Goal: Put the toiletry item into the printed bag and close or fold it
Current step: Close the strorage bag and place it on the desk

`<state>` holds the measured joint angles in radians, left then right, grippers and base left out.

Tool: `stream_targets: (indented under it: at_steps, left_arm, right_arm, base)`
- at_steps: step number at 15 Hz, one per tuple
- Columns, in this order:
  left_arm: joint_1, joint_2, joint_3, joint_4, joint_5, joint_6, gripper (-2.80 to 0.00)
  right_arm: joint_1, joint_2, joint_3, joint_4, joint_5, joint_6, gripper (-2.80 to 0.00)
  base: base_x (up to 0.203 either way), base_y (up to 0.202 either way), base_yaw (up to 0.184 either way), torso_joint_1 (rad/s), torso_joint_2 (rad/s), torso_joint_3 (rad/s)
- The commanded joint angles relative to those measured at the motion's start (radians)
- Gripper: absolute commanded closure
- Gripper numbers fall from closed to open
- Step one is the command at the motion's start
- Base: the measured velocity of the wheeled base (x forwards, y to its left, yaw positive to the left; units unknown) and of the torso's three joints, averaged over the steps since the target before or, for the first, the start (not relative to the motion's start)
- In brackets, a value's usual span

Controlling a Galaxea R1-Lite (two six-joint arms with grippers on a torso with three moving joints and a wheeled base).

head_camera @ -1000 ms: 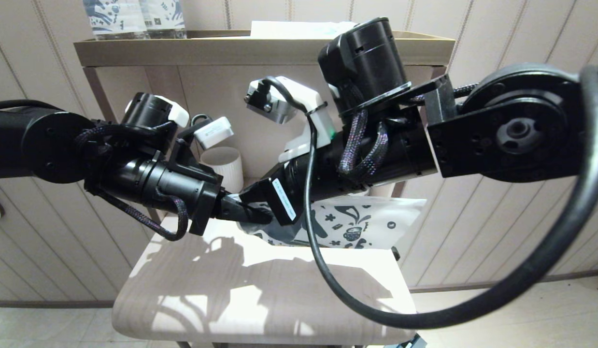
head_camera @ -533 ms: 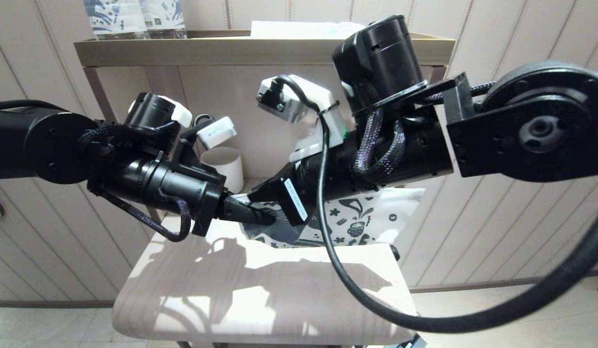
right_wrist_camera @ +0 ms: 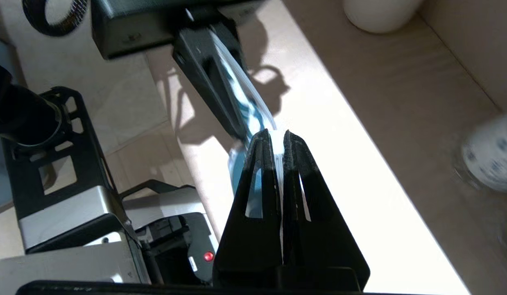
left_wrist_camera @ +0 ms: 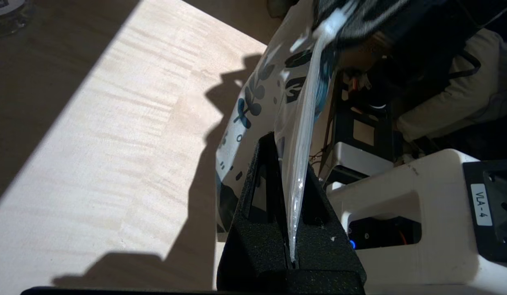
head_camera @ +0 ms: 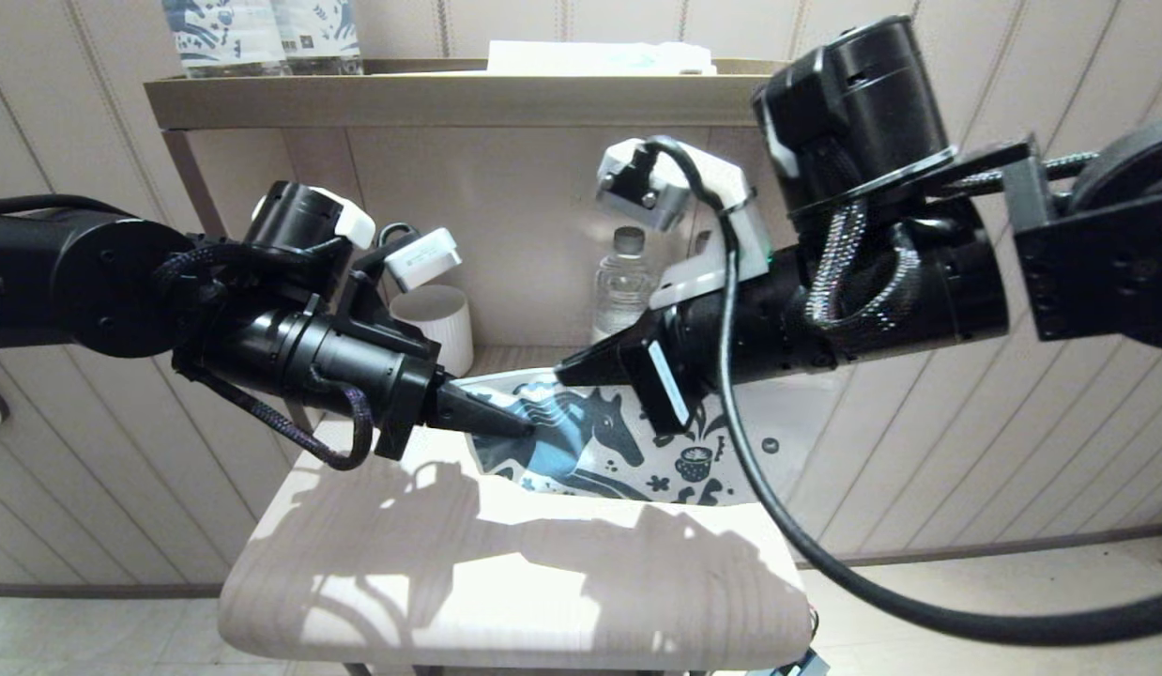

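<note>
Wooden table [head_camera: 374,563], left hand [head_camera: 515,424] and right hand [head_camera: 576,374] both clamped on printed bag [head_camera: 590,441]

A: What did the arms look like?

B: Both were matt black, built of round drums and squared blocks. Braided black sleeving looped round each wrist, and a thick smooth black cable swung under the right arm.

A: Any other colour?

B: White housings sat on top of each wrist, with grey metal camera bodies. The right arm carried a white label strip near its tool.

A: And the tools?

B: The left tool [head_camera: 506,424] and right tool [right_wrist_camera: 278,137] each had two black, grainy, tapered fingers [right_wrist_camera: 259,180] with long slots cut through them.
</note>
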<state>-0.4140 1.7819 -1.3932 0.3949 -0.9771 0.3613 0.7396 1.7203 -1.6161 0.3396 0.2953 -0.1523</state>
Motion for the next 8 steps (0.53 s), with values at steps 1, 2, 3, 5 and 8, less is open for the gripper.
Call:
stream_targets:
  at_steps: [1, 2, 3, 5, 8]
  left_arm:
    - [0.0, 0.004, -0.001, 0.002, -0.006, 0.002, 0.0]
    - [0.0, 0.005, -0.006, 0.002, -0.006, 0.002, 0.0]
    - [0.0, 0.004, -0.006, 0.002, -0.006, 0.002, 0.0]
    - [0.001, 0.001, -0.007, 0.002, -0.006, 0.001, 0.0]
    - [0.004, 0.004, -0.008, 0.001, -0.006, 0.001, 0.0]
  right_arm:
    - [-0.023, -0.08, 0.049, 0.002, 0.0, -0.001, 0.0]
    - [-0.043, -0.116, 0.082, 0.003, 0.0, -0.001, 0.0]
    - [-0.066, -0.151, 0.125, 0.002, -0.001, -0.001, 0.0]
    - [-0.112, -0.211, 0.198, 0.001, 0.0, -0.001, 0.0]
    - [-0.174, -0.287, 0.29, -0.001, 0.001, 0.002, 0.0]
  base:
    - [0.0, 0.0, 0.0, 0.0, 0.0, 0.0]
    - [0.0, 0.0, 0.0, 0.0, 0.0, 0.0]
    - [0.0, 0.0, 0.0, 0.0, 0.0, 0.0]
    - [0.0, 0.0, 0.0, 0.0, 0.0, 0.0]
    - [0.0, 0.0, 0.0, 0.0, 0.0, 0.0]
